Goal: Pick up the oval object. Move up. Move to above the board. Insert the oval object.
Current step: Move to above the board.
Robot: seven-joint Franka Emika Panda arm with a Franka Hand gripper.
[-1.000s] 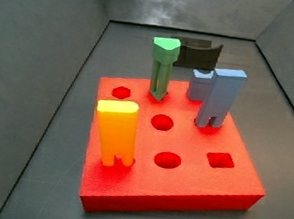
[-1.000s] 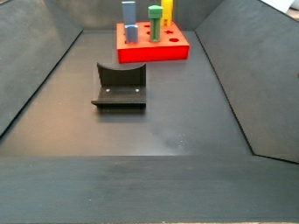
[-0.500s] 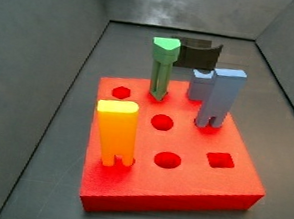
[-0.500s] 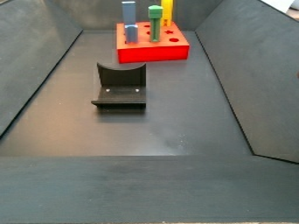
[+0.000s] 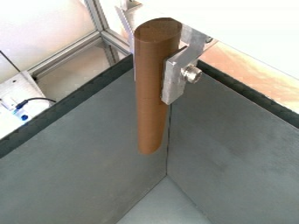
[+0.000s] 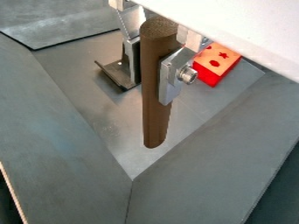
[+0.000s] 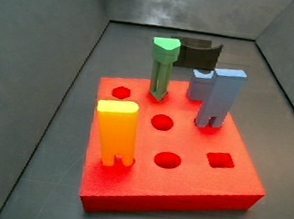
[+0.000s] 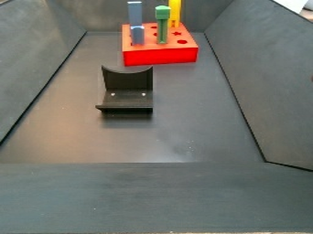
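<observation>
Both wrist views show the oval object (image 5: pixel 152 87) (image 6: pixel 156 86) hanging upright, clamped between the fingers (image 5: pixel 177 77) (image 6: pixel 170 77) of the gripper (image 5: pixel 163 74) (image 6: pixel 162 74), clear of the dark floor. Side views lack the gripper: the board (image 7: pixel 181 181) (image 8: pixel 159 54) fills mid-frame or sits top centre, holding green (image 7: pixel 162 68), yellow (image 7: pixel 115 131) and grey-blue (image 7: pixel 216 96) pegs, the fixture (image 8: pixel 124 90) nearby.

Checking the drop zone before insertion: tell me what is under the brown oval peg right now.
In both wrist views the gripper holds the oval object upright over bare grey floor. The board sits off to one side, not beneath it. The floor behind the peg holds the black fixture.
</observation>
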